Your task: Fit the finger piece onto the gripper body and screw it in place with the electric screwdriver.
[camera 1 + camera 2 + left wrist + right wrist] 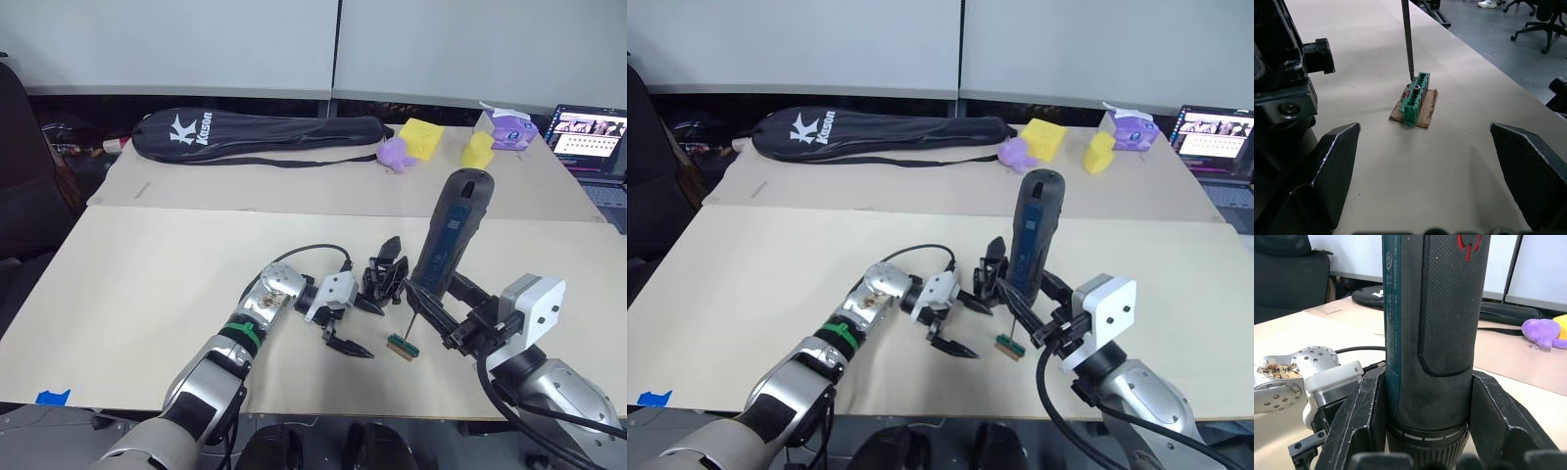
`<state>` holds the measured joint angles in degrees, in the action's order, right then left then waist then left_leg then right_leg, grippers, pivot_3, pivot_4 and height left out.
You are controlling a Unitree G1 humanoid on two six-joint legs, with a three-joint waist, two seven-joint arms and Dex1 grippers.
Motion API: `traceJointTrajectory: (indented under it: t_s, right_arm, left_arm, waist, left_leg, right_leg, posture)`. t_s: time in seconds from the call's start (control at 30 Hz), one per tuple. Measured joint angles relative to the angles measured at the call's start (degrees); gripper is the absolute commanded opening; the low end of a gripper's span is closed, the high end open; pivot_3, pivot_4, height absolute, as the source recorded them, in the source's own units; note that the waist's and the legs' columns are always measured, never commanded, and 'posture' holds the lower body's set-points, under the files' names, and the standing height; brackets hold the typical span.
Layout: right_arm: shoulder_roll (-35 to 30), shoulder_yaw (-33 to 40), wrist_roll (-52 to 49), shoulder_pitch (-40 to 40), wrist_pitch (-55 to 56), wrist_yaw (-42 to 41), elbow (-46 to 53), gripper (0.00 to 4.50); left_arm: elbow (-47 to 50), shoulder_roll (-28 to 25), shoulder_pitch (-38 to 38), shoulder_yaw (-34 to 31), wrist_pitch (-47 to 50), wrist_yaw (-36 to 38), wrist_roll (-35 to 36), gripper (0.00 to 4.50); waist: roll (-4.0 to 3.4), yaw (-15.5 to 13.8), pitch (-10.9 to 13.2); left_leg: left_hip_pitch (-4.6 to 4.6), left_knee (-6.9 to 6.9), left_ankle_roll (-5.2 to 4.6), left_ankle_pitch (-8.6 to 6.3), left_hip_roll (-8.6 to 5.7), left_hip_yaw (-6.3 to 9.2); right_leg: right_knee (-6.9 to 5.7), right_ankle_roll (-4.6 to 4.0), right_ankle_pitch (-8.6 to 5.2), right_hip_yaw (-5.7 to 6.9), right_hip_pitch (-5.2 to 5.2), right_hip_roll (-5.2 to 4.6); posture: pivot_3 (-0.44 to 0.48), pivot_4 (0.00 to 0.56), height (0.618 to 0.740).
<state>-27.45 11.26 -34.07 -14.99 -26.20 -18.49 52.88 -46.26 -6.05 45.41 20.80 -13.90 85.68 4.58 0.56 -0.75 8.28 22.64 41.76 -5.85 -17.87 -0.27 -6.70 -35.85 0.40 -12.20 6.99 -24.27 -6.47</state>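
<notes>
Overall light: bright, even, soft indoor light from above.
Shadows: faint and short on the table (147,294) just beside the electric screwdriver (449,235).
Glare: mild sheen on the tool's smooth grey side in the right wrist view.
Focus: the tool's textured grip is sharp; things well behind it look softer.

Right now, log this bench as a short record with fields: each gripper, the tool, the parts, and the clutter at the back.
right gripper: shut on the electric screwdriver, held upright
screwdriver bit: tip down on the green block
green block: sits on a brown scrap on the table
left gripper: open, beside the gripper body
finger piece: stands up from the gripper body
back of table: black racket bag, purple plush toy, yellow sponges, laptop
</notes>
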Motion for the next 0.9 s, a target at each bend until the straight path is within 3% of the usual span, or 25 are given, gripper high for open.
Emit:
traceJointTrajectory:
  t_s: [0.9]
  right_arm:
    - [0.00, -0.93, 0.12, -0.11, 0.00, 0.12, -0.01, 1.90]
  left_arm:
    - [0.03, 0.30, 0.00, 0.00, -0.13, -0.45, 0.00, 4.50]
  waist:
    - [0.00, 0.01, 0.00]
  left_leg:
    - [0.00, 0.00, 0.00, 0.00, 0.00, 0.00]
  right_leg:
    - [0.00, 0.00, 0.00, 0.00, 0.00, 0.00]
  posture:
    - [0.000, 0.150, 0.740]
